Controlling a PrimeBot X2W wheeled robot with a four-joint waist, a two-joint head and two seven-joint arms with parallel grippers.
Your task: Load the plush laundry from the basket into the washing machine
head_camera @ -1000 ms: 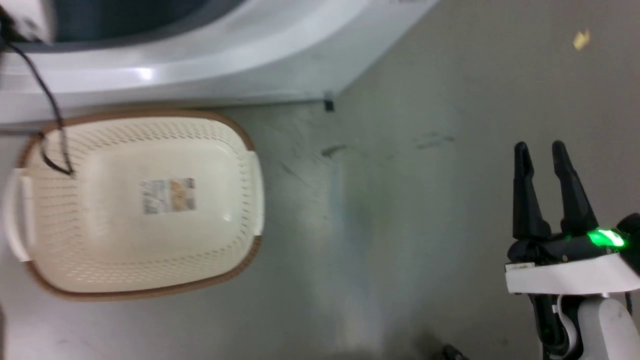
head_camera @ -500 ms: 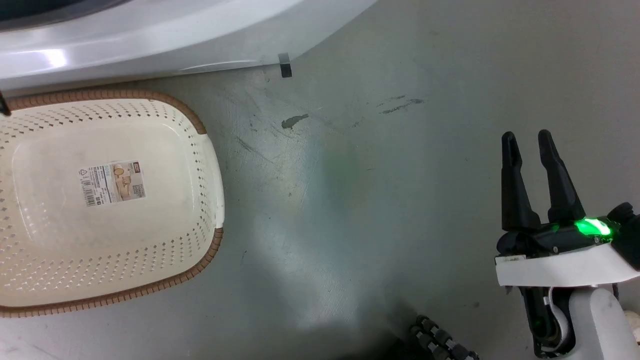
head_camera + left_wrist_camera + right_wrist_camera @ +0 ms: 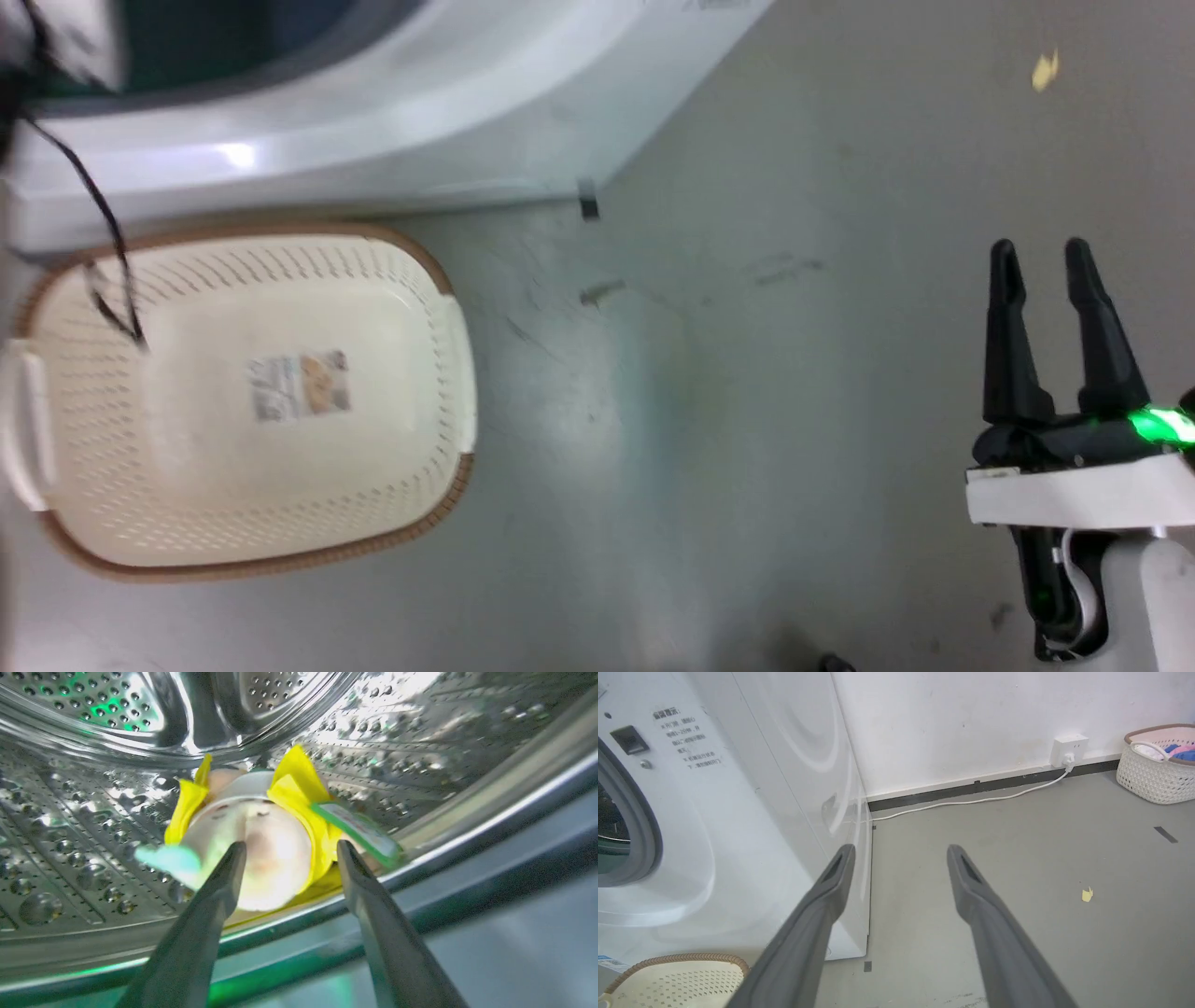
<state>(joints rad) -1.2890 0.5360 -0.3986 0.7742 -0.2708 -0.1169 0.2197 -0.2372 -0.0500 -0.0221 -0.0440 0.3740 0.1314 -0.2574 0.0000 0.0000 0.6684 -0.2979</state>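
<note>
In the left wrist view the plush laundry (image 3: 261, 849) lies inside the washing machine's steel drum (image 3: 84, 826), just past the grey door seal (image 3: 490, 858). Its pale round head and yellow top face me. My left gripper (image 3: 289, 847) is open, its tips either side of the head and not squeezing it. The cream basket (image 3: 411, 280) with its brown rim stands on the floor before the washing machine (image 3: 392, 121), holding nothing but its printed label (image 3: 299, 385). My right gripper (image 3: 1041, 247) hangs open over bare floor, far right of the basket, also seen as the right gripper (image 3: 901, 847).
A black cable (image 3: 103, 233) from my left arm dangles over the basket's far left. A second basket (image 3: 1155, 772) with clothes stands by the wall, near a wall socket (image 3: 1069, 746) and its white cable. A yellow scrap (image 3: 1044, 67) lies on the grey floor.
The head camera has swung: it dipped half a second ago and is now back up, showing the washer's opening again. Basket and right gripper keep their places.
</note>
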